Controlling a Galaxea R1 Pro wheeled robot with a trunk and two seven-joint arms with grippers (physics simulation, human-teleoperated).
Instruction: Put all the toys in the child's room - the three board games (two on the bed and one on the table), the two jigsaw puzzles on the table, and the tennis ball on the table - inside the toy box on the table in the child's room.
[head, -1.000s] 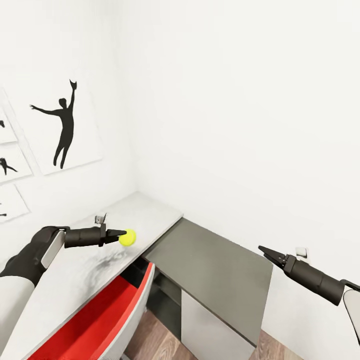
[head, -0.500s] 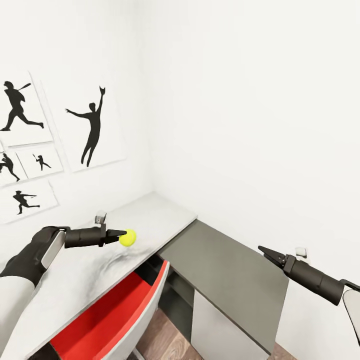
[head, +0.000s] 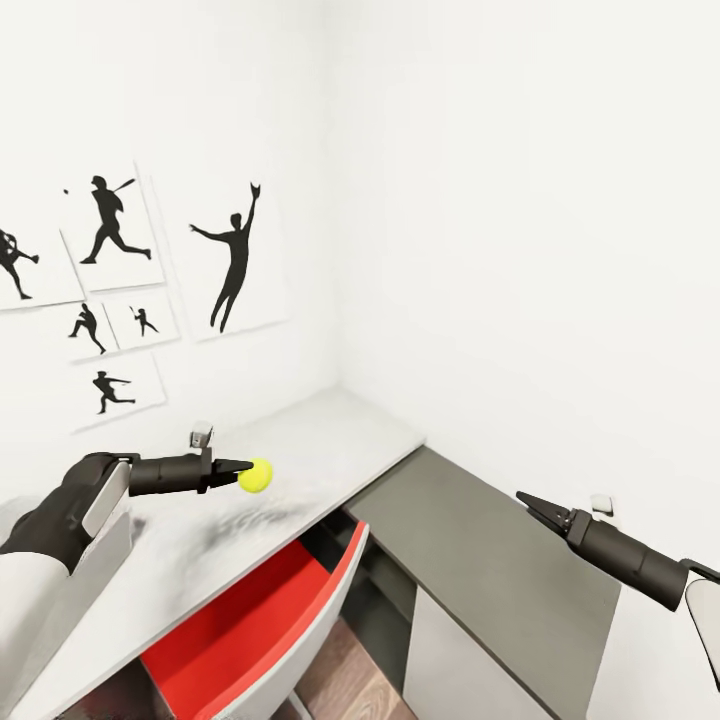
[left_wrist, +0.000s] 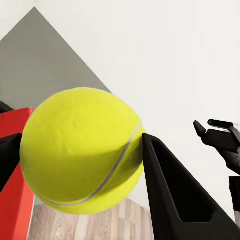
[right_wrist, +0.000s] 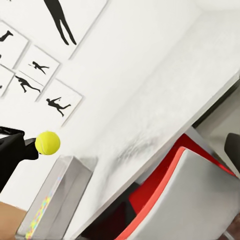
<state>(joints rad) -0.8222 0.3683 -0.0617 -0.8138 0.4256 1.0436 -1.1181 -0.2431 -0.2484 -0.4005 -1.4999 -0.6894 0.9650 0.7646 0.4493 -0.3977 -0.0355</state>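
Your table runs its pale mottled top along the poster wall, then turns into a dark grey end section. The toy box sits on the pale top, far from that section.

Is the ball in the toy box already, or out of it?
Out. The ball is clamped in the left claw, held in the air above the table.
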